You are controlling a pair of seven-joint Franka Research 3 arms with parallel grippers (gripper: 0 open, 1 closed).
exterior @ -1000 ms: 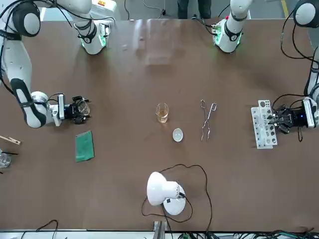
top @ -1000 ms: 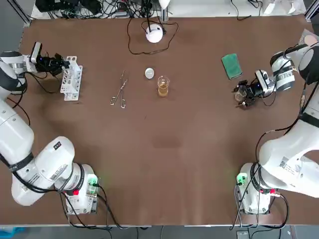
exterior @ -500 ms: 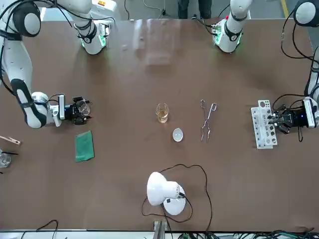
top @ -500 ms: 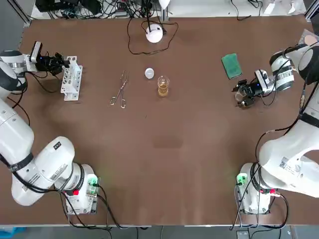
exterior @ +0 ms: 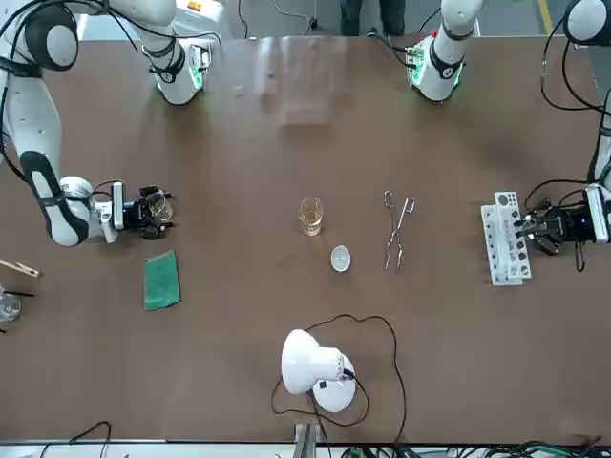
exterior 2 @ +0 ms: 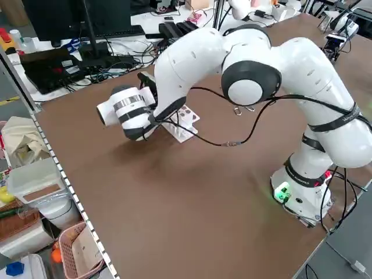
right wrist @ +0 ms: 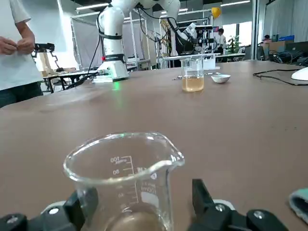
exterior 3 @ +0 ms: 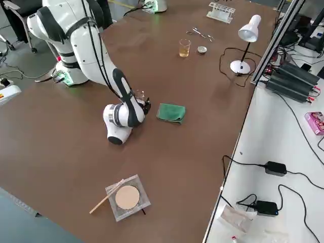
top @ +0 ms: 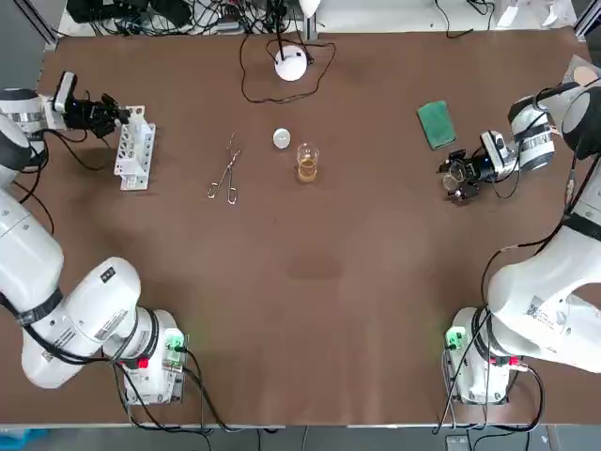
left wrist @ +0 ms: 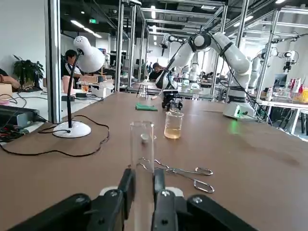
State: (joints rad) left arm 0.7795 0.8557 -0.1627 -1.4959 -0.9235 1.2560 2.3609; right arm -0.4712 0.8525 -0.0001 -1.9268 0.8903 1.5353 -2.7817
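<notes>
My left gripper (top: 105, 111) is at the far left of the table, just beside the white test tube rack (top: 134, 147). In the left wrist view it (left wrist: 142, 190) is shut on a clear glass test tube (left wrist: 143, 144) held upright, with the tongs and the amber beaker beyond. My right gripper (top: 467, 172) is at the right side, near the green cloth (top: 436, 124). It is closing around a small empty glass beaker (right wrist: 126, 173), whose sides its fingers (right wrist: 202, 195) do not yet press. From the front, the beaker (exterior: 158, 204) stands on the table.
Mid-table stand a beaker of amber liquid (top: 307, 163), metal tongs (top: 225, 169) and a small white dish (top: 282, 138). A white desk lamp (top: 291, 64) with its cable sits at the far edge. A wire gauze mat (top: 584, 73) lies at the far right.
My left gripper has drawn a little away from the rack, toward the table's left edge. The right gripper with the beaker has stayed in place.
</notes>
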